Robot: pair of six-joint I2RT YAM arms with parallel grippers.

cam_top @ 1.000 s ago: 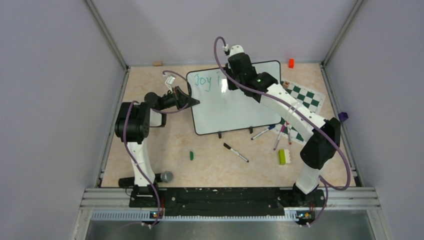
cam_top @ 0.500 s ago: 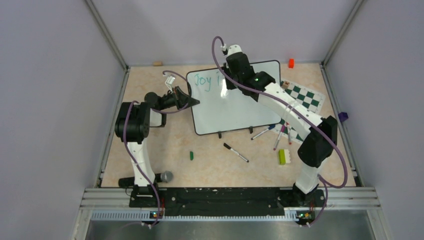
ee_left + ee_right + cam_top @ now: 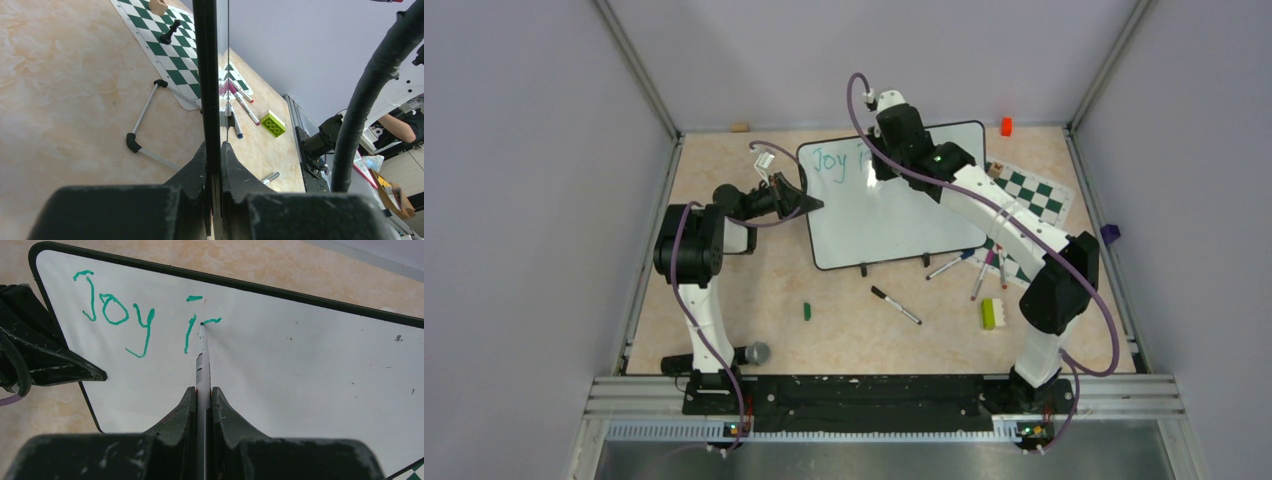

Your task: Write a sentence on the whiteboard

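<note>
The whiteboard (image 3: 894, 210) lies at the back middle of the table, and my left gripper (image 3: 812, 206) is shut on its left edge. Seen edge-on in the left wrist view, the whiteboard's black frame (image 3: 210, 75) runs up from between the closed fingers of that left gripper (image 3: 213, 145). My right gripper (image 3: 202, 389) is shut on a white marker (image 3: 202, 360) whose tip touches the whiteboard (image 3: 310, 370). The sentence (image 3: 117, 312) reads "Joy" in teal-green, followed by an "i" and a short stroke at the tip. From the top, the right gripper (image 3: 879, 168) hovers over the board's upper part, beside the sentence (image 3: 831, 160).
A green-and-white chess mat (image 3: 1034, 200) lies right of the board, with loose markers (image 3: 986, 270) at its near edge. A black marker (image 3: 895, 306), a small green cap (image 3: 806, 311) and a lime brick (image 3: 989, 313) sit in front. An orange block (image 3: 1006, 126) is at the back.
My right arm has shifted slightly left over the board with the marker, adding a short stroke after the "i". The left arm has kept still on the board's edge.
</note>
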